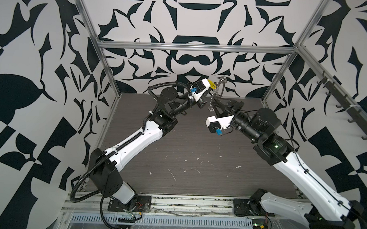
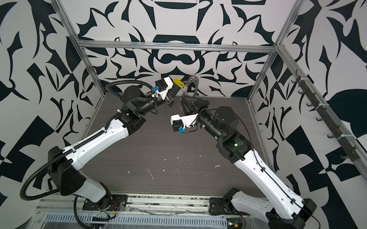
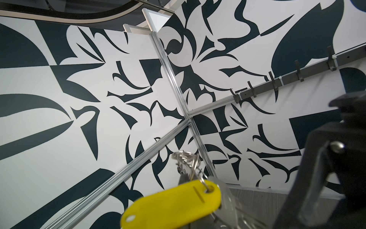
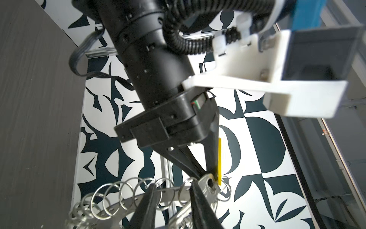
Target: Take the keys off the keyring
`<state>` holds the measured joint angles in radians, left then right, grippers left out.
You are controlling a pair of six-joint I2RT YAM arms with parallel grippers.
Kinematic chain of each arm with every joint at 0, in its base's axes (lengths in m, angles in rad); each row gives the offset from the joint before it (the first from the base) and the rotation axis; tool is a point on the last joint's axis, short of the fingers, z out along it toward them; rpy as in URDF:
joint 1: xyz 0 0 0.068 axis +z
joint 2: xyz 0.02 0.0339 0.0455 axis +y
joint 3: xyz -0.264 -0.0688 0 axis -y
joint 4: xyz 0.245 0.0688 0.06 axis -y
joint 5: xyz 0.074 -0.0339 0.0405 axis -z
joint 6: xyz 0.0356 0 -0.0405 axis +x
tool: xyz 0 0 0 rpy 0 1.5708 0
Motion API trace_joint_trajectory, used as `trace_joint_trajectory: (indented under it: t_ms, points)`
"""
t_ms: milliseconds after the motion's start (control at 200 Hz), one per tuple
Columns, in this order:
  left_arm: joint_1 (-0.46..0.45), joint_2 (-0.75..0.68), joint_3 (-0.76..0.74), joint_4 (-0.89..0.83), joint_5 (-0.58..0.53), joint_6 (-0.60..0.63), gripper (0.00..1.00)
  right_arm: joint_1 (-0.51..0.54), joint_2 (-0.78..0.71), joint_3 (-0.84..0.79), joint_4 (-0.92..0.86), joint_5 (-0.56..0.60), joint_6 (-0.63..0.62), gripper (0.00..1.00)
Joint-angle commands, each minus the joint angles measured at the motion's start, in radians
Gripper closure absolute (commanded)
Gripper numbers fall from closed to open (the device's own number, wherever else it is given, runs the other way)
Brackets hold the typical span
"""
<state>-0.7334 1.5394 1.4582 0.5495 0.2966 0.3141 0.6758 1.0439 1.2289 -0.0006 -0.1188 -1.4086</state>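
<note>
Held aloft close to the back wall, well above the table (image 1: 176, 153), in both top views: the keys (image 1: 211, 83) and the keyring (image 1: 222, 79), just beside each other between the two arm tips. White paint flecks (image 1: 171, 174) scattered over the dark wood-grain table.

At the left gripper (image 4: 206, 171): fingers (image 4: 211, 138) together, pinched at the tips on the keys. Yellow tag (image 4: 219, 158) edge-on in the right wrist view, lying flat along the outside of one finger, with a silver key head (image 4: 208, 183) just past the tips. In the left wrist view, same yellow tag close and blurred, with a small split ring (image 3: 205, 185) through its eyelet, leading up toward a bunch of silver rings. Link between split ring and keyring: cannot tell.

At the right gripper (image 4: 172, 184): fingers apart, straddling the keyring — thin perforated metal band (image 4: 126, 204) running across the gap, wire rings (image 4: 111, 195) fringing it on both sides. Contact between fingers and band: cannot tell. In a top view, keyring (image 2: 193, 78) rising in an arc from the right gripper to a cluster of rings at the top, level with the yellow tag.

Grey hook rail (image 3: 316, 69) along the right-hand wall — well apart from both grippers.
</note>
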Motion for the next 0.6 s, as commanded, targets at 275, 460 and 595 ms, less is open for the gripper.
trace_joint_trajectory:
  t_ms: [275,460,595]
  points:
    - [0.000,-0.076,-0.043,0.058,0.018,-0.017,1.00,-0.122,-0.025,0.216,-0.257,-0.218,0.313,0.67]
    - [0.000,-0.102,-0.076,0.051,0.010,-0.020,1.00,-0.156,0.015,0.315,-0.324,-0.285,0.374,0.65]
    - [0.000,-0.118,-0.097,0.050,0.010,-0.017,1.00,-0.167,0.044,0.388,-0.358,-0.336,0.433,0.65]
